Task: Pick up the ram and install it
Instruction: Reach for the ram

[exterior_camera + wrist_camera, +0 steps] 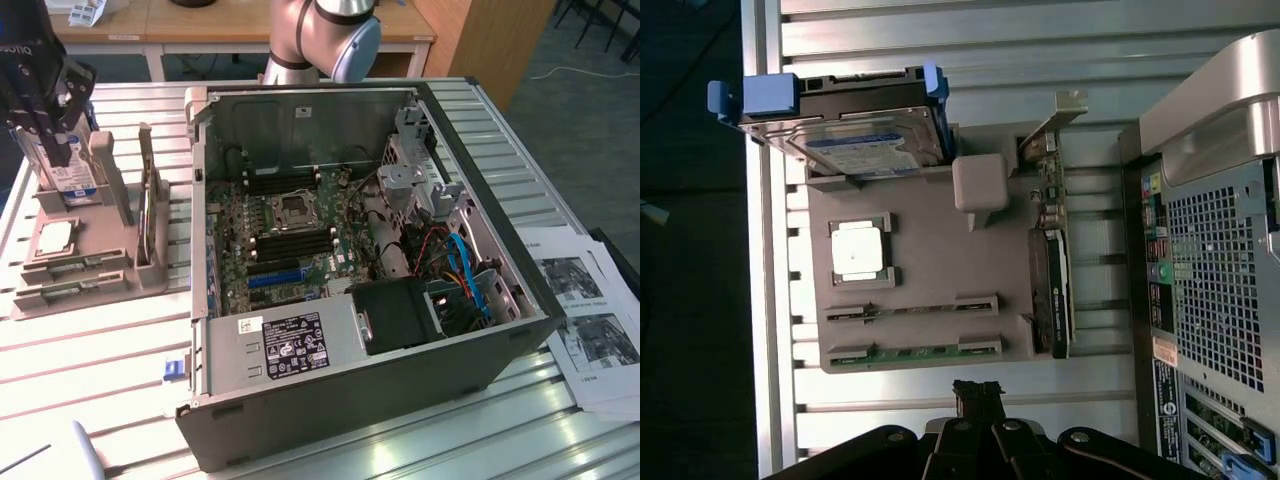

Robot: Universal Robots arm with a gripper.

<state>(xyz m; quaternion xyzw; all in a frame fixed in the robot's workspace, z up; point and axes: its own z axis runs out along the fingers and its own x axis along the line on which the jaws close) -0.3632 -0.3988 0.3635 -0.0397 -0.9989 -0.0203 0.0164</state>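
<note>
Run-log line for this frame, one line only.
pincer: shut, empty, hovering by holder | ram: two sticks in holder, untouched | case: open

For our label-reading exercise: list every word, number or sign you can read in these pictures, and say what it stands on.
No text can be read.
Power supply label: too small.
Hard drive label: blurred.
Printed sheets: too small.
Case rear stickers: blurred.
</note>
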